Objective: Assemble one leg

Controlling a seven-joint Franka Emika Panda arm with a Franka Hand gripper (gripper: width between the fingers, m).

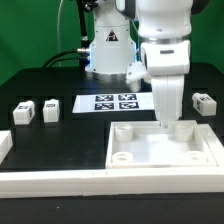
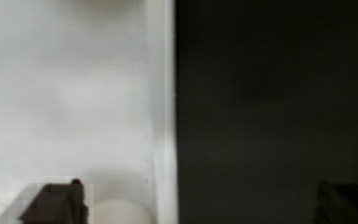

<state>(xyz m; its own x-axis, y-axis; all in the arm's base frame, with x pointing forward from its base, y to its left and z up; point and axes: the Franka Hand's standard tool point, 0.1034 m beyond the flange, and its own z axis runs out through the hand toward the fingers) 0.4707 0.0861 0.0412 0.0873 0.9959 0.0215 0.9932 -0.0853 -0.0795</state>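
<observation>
Working this rig from afar, I start at the desk's edge on the exterior view's left. Two small white plastic rectangular blocks lie there, each with a black-and-white square tag: the first leg and, just beside it, the second leg. Both rest on the black desk, clear of the arm.

Next comes the thin flat white marker board with its four tags, toward the desk's far edge. A long white raised fence runs along the near edge. Next to it, toward the near corner on the exterior view's right, sits the large white square plastic tray-like piece with round corner sockets.

The white two-finger gripper points down over this piece's far edge. In the wrist view the gripper has its dark fingers spread wide with nothing pinched between them. White plastic lies by one finger and black desk by the other.

The third leg lies near the desk's edge on the exterior view's right, apart from the gripper.
</observation>
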